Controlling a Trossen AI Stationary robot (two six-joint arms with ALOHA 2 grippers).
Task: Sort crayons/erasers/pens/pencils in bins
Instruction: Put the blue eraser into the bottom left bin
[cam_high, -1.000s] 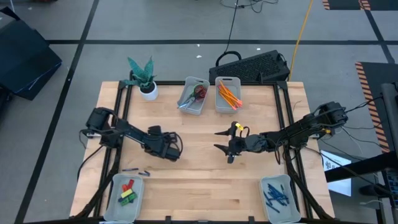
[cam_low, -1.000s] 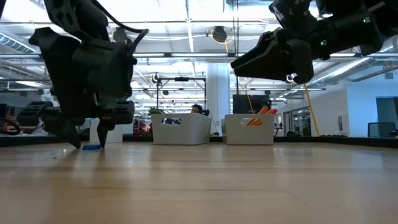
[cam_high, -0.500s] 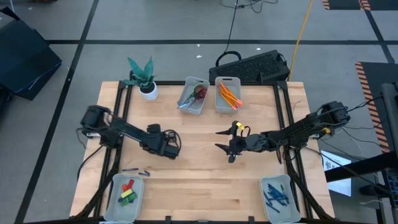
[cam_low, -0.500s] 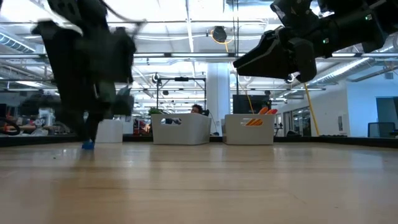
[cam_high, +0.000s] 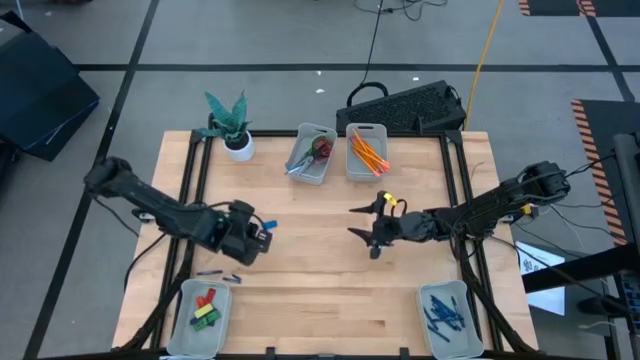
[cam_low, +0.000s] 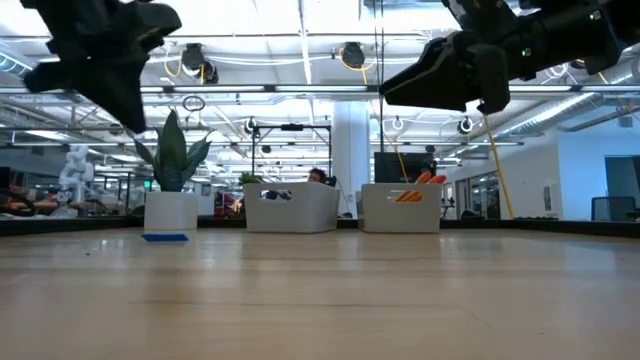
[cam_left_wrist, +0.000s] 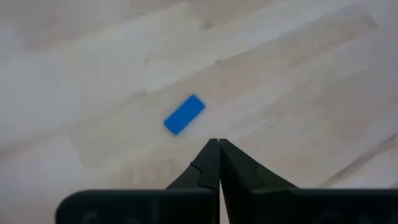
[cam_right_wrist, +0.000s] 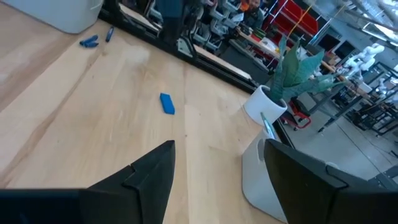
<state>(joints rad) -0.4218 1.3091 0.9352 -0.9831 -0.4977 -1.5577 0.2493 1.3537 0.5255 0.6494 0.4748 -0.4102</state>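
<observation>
Overhead camera straight down, low camera level across table, wrist cameras close, all sharing small blue rectangular eraser block (cam_high: 268, 224) just ahead of left gripper (cam_left_wrist: 217, 146)

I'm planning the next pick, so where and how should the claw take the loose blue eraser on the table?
Probably from straight above, claw closing across the two long sides at mid-length. The blue eraser lies flat on the wooden table, apart from everything else, so its short width fits between the fingers. The left claw is shut, so it must open first.
</observation>
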